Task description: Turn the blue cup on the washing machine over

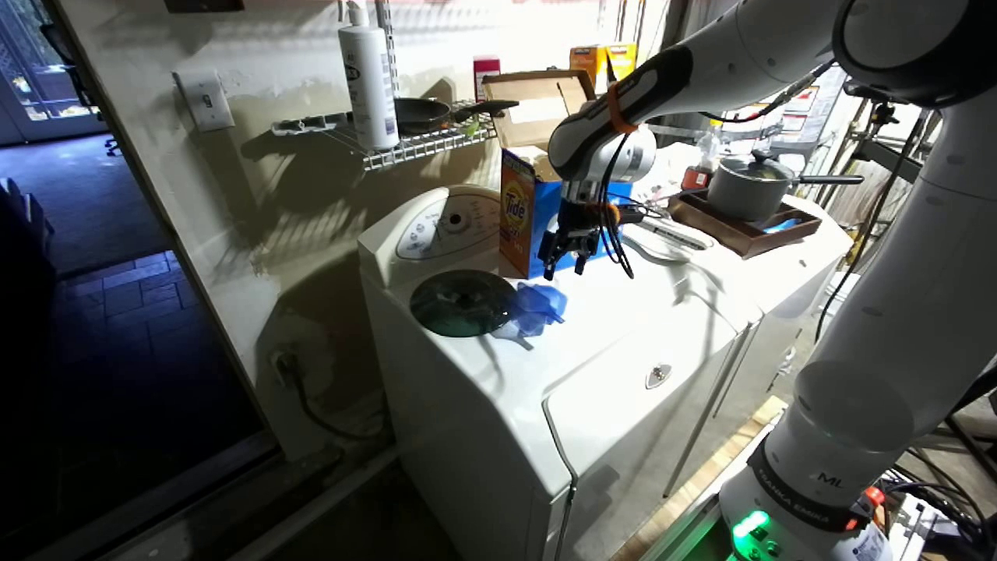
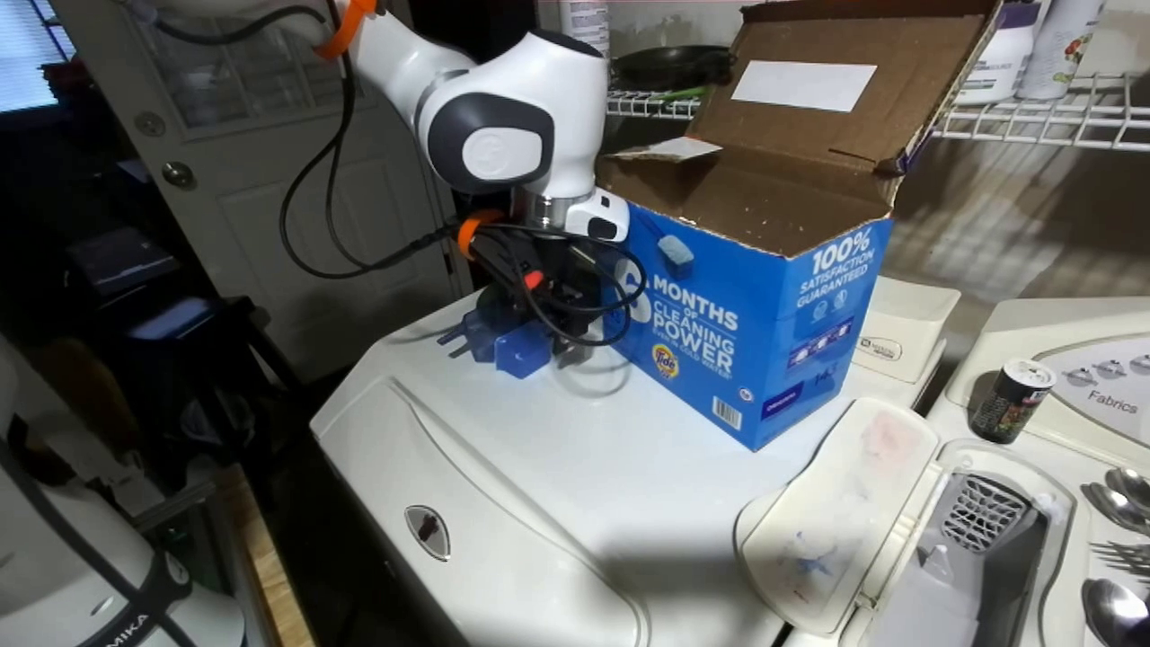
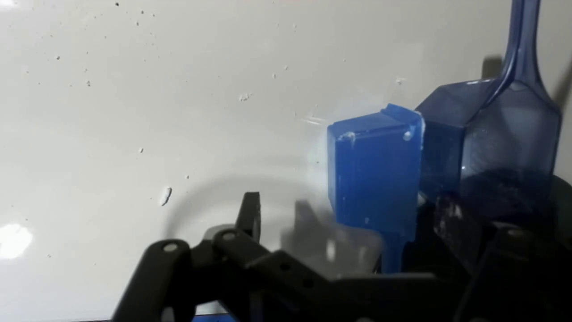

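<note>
While tool (image 1: 565,269) gapes, blu cup (image 3: 377,174) below, on wshr (image 1: 615,327)

Wrist view: dark-blue scoop (image 3: 507,127) cut off at top edge; blue cup (image 3: 375,176) partly hidden behind jaws.

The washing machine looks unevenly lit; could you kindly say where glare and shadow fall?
In an exterior view, the washing machine is nearly washed out on top, the tiled floor very dark; in an exterior view, the door is dim; in the wrist view, glare marks the left edge and a soft curved shadow lies left of the blue cup.
</note>
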